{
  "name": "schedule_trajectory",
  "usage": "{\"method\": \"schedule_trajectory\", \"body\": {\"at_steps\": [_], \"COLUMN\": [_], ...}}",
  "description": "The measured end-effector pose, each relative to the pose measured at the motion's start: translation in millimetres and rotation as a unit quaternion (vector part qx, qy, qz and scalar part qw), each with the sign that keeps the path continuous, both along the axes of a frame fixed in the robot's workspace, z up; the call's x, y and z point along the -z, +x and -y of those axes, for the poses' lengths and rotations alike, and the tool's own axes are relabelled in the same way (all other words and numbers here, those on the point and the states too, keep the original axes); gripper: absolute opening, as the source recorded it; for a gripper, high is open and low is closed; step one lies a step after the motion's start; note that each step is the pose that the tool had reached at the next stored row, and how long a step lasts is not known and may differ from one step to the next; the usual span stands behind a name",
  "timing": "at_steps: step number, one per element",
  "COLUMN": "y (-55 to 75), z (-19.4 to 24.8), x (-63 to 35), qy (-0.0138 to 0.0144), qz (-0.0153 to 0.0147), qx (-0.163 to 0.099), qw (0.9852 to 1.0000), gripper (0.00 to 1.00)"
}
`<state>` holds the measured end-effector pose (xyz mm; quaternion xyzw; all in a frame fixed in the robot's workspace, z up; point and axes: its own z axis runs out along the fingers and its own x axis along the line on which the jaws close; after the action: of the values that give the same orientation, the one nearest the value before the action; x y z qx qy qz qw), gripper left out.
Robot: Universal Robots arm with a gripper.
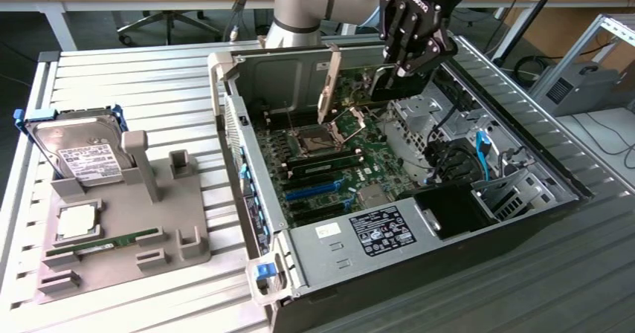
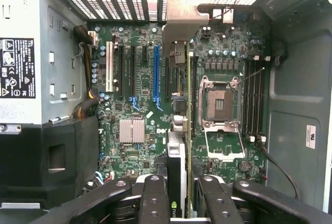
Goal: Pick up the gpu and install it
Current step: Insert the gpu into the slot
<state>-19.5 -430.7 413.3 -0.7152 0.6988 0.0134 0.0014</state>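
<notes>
Above the motherboard point(image 2: 136, 146) in the open case point(image 1: 555, 180), the gpu point(image 2: 176, 156) is being held edge-down, clamped between the fingers of the gripper point(image 1: 412, 69), its long axis lying parallel to, and just beside, the blue slot point(image 2: 156, 73).

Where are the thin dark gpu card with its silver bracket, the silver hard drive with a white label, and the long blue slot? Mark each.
dark gpu card point(image 2: 177, 156), wrist view, card's edge.
silver hard drive point(image 1: 85, 158), exterior view, white label.
blue slot point(image 2: 156, 73), wrist view, mid-length.

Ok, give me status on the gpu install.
Gripper shut on gpu. Held over motherboard, not seated. Blue slot looks unobstructed.
</notes>
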Motion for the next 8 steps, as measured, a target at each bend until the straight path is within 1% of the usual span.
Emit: {"method": "schedule_trajectory", "body": {"at_steps": [8], "y": [0.0], "z": [-0.3], "x": [0.7], "qy": [0.0000], "qz": [0.0000], "qx": [0.000], "qw": [1.0000], "gripper": [0.27]}}
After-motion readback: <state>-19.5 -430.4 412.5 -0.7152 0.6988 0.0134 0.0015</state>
